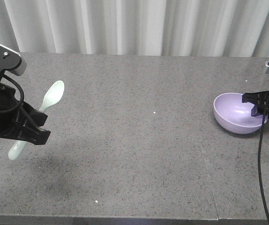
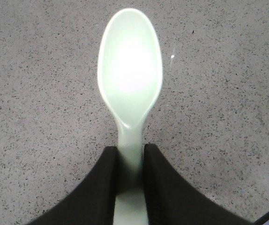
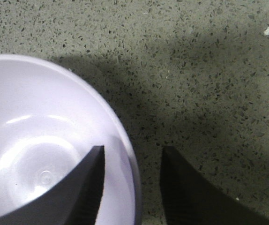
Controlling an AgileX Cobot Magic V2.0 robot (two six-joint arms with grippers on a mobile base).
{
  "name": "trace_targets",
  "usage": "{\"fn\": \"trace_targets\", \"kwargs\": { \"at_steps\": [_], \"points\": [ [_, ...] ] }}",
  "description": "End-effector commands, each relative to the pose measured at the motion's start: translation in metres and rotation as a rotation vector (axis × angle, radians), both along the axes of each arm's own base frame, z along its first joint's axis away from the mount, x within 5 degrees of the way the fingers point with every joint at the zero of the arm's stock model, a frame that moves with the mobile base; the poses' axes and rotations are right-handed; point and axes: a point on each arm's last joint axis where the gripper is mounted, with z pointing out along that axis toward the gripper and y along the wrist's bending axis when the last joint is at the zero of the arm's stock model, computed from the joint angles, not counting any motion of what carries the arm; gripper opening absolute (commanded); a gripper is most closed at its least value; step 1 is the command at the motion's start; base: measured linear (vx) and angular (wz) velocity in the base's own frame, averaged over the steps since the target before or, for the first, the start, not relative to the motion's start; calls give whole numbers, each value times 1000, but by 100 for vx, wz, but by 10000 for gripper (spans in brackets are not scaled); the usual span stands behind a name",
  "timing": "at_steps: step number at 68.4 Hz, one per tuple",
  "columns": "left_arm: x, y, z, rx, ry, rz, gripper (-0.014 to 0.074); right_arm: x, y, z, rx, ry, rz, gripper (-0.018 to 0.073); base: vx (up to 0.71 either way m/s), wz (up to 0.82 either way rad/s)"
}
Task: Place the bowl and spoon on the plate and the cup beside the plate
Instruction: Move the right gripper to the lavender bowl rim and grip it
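Observation:
My left gripper is shut on the handle of the pale mint-green spoon, held above the table at the left with its scoop pointing away and up. At the far right the lavender bowl stands upright on the table. My right gripper is open and straddles the bowl's right rim. One finger is inside the bowl, the other outside with a gap to the wall. The plate and the cup are out of view.
A grey speckled table carries everything, with a white pleated curtain behind it. The right arm's black cable hangs down to the front edge at the right. A seam in the tabletop runs towards the front.

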Motion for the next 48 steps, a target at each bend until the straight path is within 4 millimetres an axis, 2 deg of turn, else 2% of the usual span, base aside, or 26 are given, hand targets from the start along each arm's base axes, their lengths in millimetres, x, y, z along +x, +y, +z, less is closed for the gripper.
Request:
{"fn": "trace_targets", "kwargs": {
  "at_steps": [1,16,25,32,48],
  "points": [
    [-1,0,18,-53,-94,5,76,2,-3,31,-32,-121,-6,201,0,0],
    [-1,0,18,-53,-94,5,76,1,-2,33,-25,-121,-7,55,0,0],
    [-1,0,18,-53,-94,5,76,-3,0,43,-21,-138,-6,-14,0,0],
    [-1,0,18,-53,-94,5,76,-9,3,57,-6,-167,-10,-10,0,0],
    [-1,0,18,-53,-94,5,76,-38,17,97,23,-201,53,-6,0,0]
  ]
}}
